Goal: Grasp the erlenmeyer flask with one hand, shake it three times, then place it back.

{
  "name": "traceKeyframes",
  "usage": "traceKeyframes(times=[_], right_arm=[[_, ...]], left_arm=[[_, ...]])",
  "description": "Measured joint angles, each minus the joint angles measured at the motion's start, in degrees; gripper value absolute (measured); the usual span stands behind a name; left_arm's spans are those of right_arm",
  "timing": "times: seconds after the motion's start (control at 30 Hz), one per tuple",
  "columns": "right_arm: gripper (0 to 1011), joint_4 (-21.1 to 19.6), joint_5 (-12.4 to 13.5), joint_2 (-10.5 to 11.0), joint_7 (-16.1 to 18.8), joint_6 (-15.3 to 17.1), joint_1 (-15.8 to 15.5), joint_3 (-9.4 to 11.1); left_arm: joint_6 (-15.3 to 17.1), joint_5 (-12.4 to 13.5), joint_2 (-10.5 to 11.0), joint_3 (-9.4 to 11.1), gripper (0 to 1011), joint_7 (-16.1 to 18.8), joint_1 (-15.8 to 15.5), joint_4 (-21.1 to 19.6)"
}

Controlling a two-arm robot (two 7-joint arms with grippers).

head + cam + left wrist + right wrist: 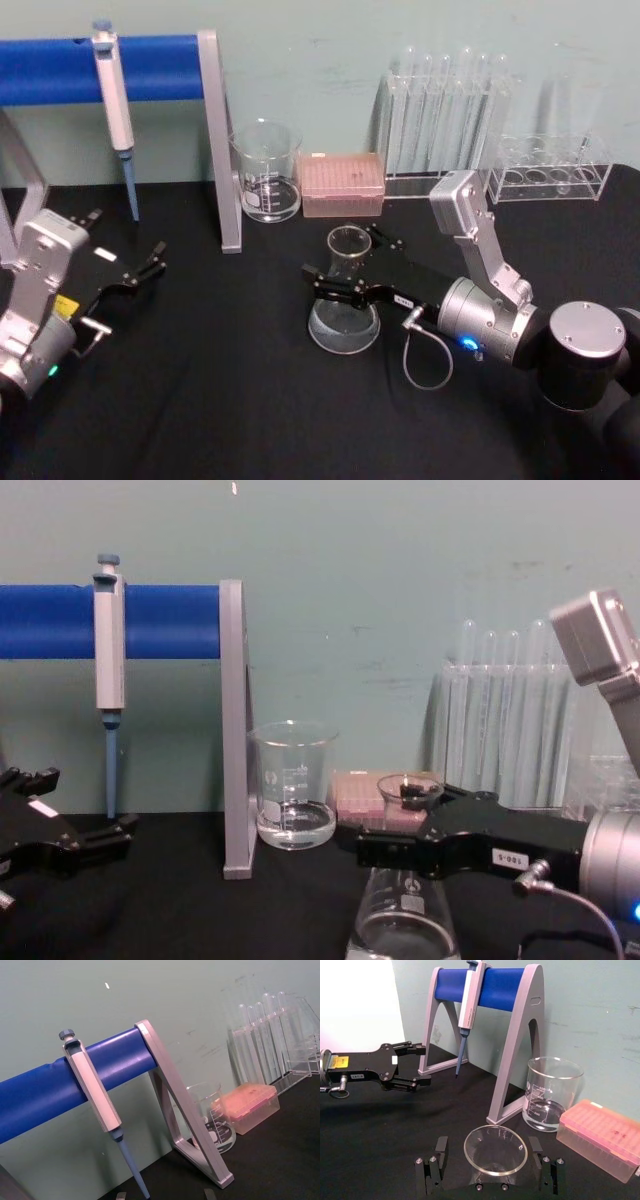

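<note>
A small white label on the black right hand (392,820) carries dark figures, seen from the chest, but they are too small to read surely. The clear glass conical erlenmeyer flask (402,920) under it bears a small round white mark on its shoulder. The straight-walled clear glass beaker (551,1095) has a white printed scale whose figures I cannot make out. The black left hand (419,1064) carries a yellow sticker and a white tag, both unreadable.

The erlenmeyer flask (344,300) stands upright near the middle of the black-covered bench (220,400), with what looks like a little clear liquid in its wide base. The right hand (348,262) straddles the flask's neck just under the flared rim, spread wide. The right wrist view looks down into the flask's mouth and shows a gap between the glass and the pads (441,1146) on one side at least, so the right hand has hold of nothing. A grey cable loop (425,365) lies by its wrist.

The left hand (152,260) hangs low at the left, well apart from the flask, its fingers spread and empty.

Beyond the flask stand the beaker, a pink translucent tip box (343,183) and a clear rack of tall test tubes (440,110). To the far left is a blue-barred stand with grey legs (215,140), and a white pipette with a blue tip (112,90) hangs on it. Open black bench runs on the near side of the flask and to its left.
</note>
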Motion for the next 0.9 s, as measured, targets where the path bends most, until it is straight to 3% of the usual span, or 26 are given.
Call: traceKeyframes(times=[0.27,0.9], right_arm=[[1000,-1.46,0.43,1.24,0.71,0.03,-0.97,0.38],[1000,-9.68,3.61,8.64,2.59,0.96,-6.95,3.37]], left_arm=[[0.0,0.0,0.0,0.0,1001,0.0,0.0,0.0],[0.0,0.0,0.0,0.0,1001,0.0,0.0,0.0]])
